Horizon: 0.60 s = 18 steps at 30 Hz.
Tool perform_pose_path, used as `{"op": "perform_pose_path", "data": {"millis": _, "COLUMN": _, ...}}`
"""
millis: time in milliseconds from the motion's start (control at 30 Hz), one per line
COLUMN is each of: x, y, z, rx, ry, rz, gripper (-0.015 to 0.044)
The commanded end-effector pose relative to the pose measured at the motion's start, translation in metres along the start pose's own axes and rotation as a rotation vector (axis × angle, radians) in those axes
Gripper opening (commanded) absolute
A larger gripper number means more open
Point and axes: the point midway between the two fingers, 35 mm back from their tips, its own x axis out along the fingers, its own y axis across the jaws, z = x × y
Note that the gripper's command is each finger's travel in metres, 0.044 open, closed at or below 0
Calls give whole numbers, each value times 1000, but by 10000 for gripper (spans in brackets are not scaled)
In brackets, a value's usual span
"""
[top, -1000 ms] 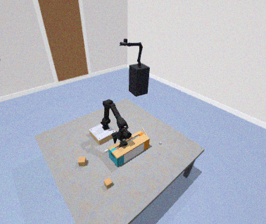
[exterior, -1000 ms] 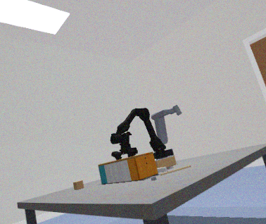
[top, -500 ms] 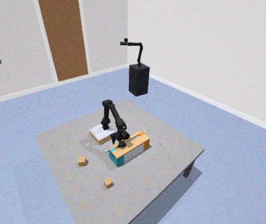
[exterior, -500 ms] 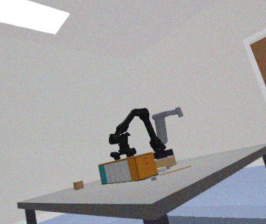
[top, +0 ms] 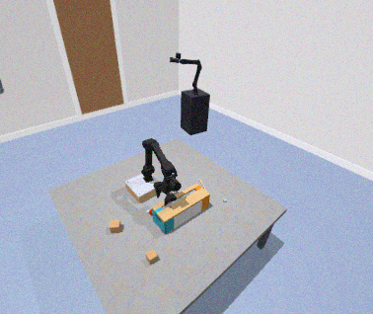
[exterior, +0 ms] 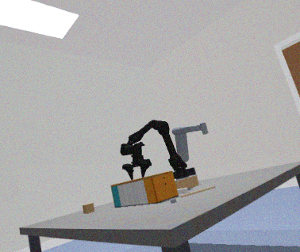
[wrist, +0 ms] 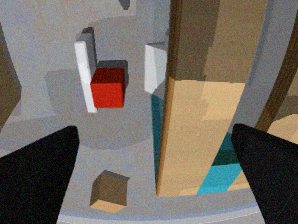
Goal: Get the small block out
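Grey table [top: 224, 257] w/ box [top: 182, 208], two tan cubes [top: 114, 226], maybe red block [wrist: 108, 87].

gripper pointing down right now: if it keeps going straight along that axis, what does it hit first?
Likely the box's top edge: the open, empty gripper hangs just above it, fingers down. In the wrist view the red block lies off to one side; depth is unclear.

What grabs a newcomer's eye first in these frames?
Probably the orange and teal box mid-table, with the black arm bent over it and the open, empty end effector poised just above its top. In the wrist view a bright red block stands out between white walls beside the box. Two tan cubes lie loose on the table.
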Motion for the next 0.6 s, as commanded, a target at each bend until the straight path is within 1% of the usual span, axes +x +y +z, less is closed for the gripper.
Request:
{"op": "perform_pose_path", "data": {"millis": 0, "x": -20, "y": -1, "z": -7, "rx": 15, "ry": 5, "rz": -21, "gripper": 400}}
{"op": "perform_pose_path", "data": {"millis": 200, "x": -16, "y": 0, "z": -5, "rx": 6, "ry": 1, "rz": -14, "gripper": 400}}
{"op": "perform_pose_path", "data": {"millis": 233, "x": -16, "y": 0, "z": -8, "rx": 25, "ry": 2, "rz": -15, "gripper": 374}}
{"op": "perform_pose_path", "data": {"millis": 333, "x": -18, "y": 3, "z": -28, "rx": 267, "ry": -2, "rz": -27, "gripper": 295}}
{"op": "perform_pose_path", "data": {"millis": 367, "x": -17, "y": 4, "z": -29, "rx": 357, "ry": -14, "rz": -30, "gripper": 285}}
{"op": "perform_pose_path", "data": {"millis": 567, "x": -14, "y": 9, "z": -35, "rx": 912, "ry": -89, "rz": -28, "gripper": 285}}
